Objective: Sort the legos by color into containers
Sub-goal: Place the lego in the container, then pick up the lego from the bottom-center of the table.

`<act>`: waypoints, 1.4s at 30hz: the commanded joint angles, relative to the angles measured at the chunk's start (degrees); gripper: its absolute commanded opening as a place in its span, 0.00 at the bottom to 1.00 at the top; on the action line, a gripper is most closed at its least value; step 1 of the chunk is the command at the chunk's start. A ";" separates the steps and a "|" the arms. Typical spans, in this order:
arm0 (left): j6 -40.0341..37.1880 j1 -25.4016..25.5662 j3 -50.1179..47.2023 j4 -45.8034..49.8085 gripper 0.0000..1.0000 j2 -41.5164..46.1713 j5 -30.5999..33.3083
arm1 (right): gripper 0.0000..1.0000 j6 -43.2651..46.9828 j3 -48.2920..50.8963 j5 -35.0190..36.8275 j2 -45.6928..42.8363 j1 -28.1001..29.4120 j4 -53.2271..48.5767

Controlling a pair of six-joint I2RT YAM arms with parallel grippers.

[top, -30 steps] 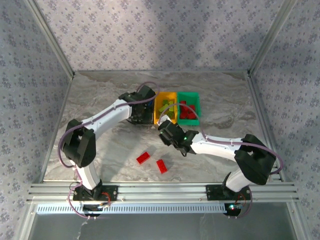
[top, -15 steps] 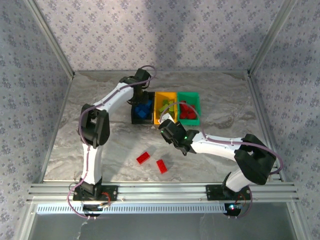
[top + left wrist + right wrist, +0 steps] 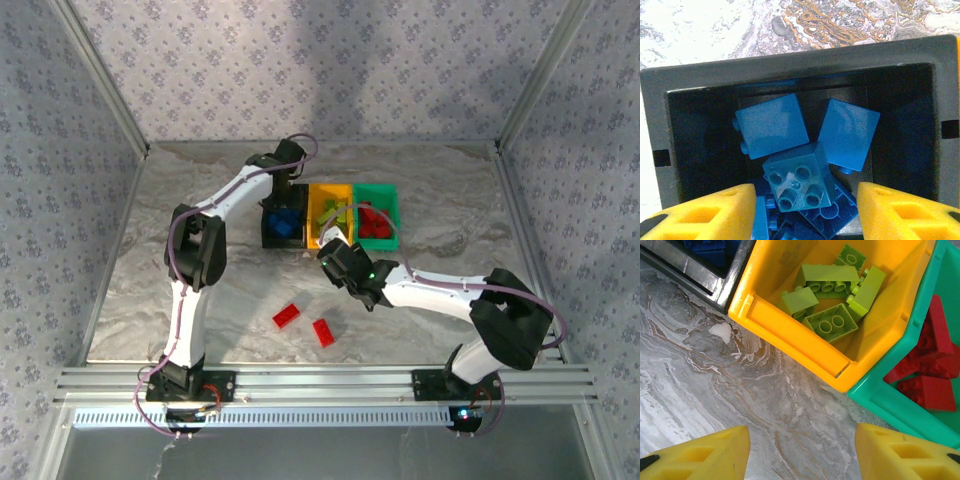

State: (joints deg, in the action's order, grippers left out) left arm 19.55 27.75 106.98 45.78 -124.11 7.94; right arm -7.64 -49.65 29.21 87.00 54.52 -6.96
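Now 2 red bricks [image 3: 287, 316] are seen loose on the bench [image 3: 450, 200], well apart from the green bin [image 3: 880, 400]. Light, stiff, slick plastic is expected; long flat sides are best pinched. The left gripper [image 3: 802, 205], over the black bin [image 3: 790, 60], & right gripper [image 3: 802, 450] are held open, empty.

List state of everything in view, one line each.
left end effector, open above black bin, empty
right end effector, open over table, empty
black bin, upright, holds blue bricks
orange-yellow bin, upright, holds lime bricks
green bin, upright, holds red bricks
two red bricks, loose on table, unsorted
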 commanded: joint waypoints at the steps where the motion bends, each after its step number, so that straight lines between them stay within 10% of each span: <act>1: 1.13 0.33 -3.58 -1.76 0.57 6.31 0.22 | 0.59 -0.18 0.52 1.03 -1.28 0.10 0.73; 26: 0.87 0.66 -57.90 -34.40 0.63 46.26 1.19 | 0.60 -3.48 -0.54 -7.94 3.89 -2.45 4.82; 42: -0.18 -1.73 -79.96 -49.58 0.65 62.45 3.91 | 0.60 -20.26 -5.13 -2.60 2.44 11.38 -18.37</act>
State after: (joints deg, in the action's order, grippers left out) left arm 20.32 26.33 27.66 1.10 -62.30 11.03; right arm -22.63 -52.66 23.77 90.48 64.62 -17.32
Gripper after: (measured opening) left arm 0.645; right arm 0.598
